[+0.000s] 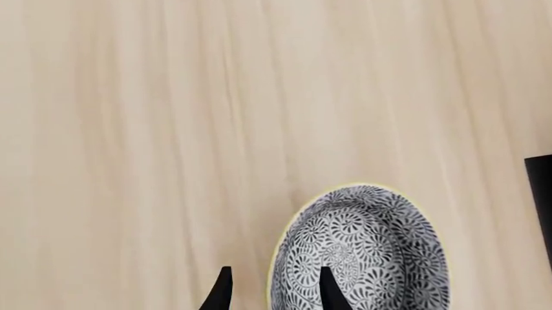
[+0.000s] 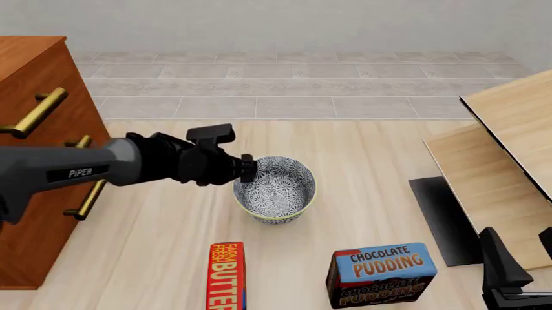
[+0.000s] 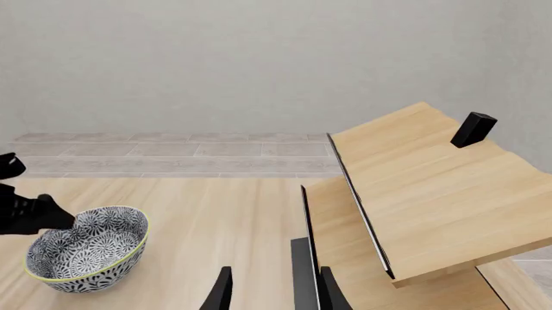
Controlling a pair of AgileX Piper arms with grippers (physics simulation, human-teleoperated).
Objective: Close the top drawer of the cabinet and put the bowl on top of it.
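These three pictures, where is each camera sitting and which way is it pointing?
Front view: fixed above and behind the arms, looking forward and down at the table, the cabinet and the left arm.
Left wrist view: behind the left gripper, looking down its fingers at the bowl, one finger inside the rim, one outside.
Right wrist view: behind the right gripper, facing stacked wooden boards; the left gripper shows at the bowl.
Shared: the bowl appears in all three.
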